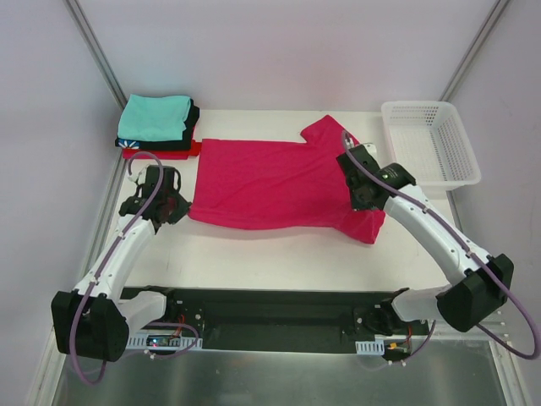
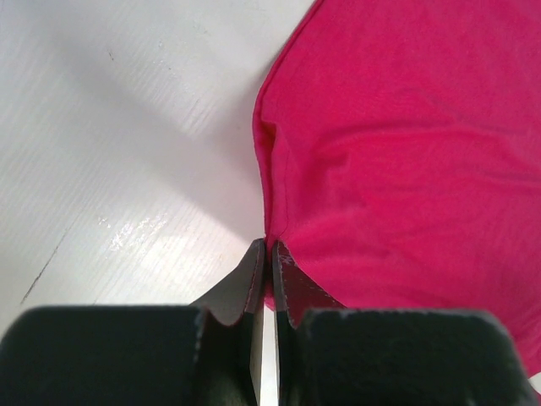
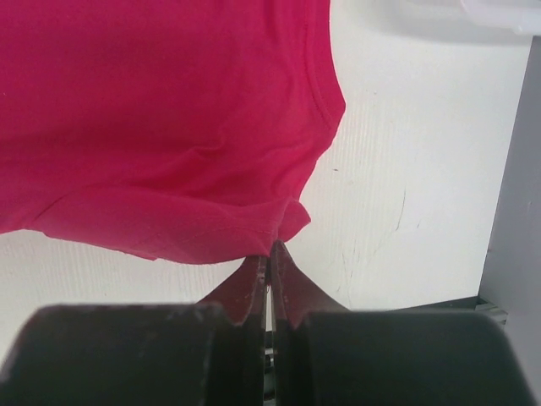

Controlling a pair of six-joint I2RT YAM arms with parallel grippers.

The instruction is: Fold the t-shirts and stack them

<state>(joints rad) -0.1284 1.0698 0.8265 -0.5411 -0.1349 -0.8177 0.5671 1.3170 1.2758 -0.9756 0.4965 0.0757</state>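
White tabletop [image 1: 254,249] lies bare below the crimson-pink t-shirt [image 1: 270,182], spread flat mid-frame. The folded t-shirts [image 1: 156,118] are stacked at upper left and the basket [image 1: 431,144] stands at upper right. At its left edge the left gripper [image 1: 181,208] pinches the cloth, jaws fully closed; the right gripper [image 1: 362,196] is likewise closed on its right-hand edge.

crimson-pink t-shirt [image 1: 279,182] spread mid-table, folded tees [image 1: 156,118] stacked at far-left corner

White mesh basket [image 1: 420,105] at white table's [image 1: 270,254] far-right corner
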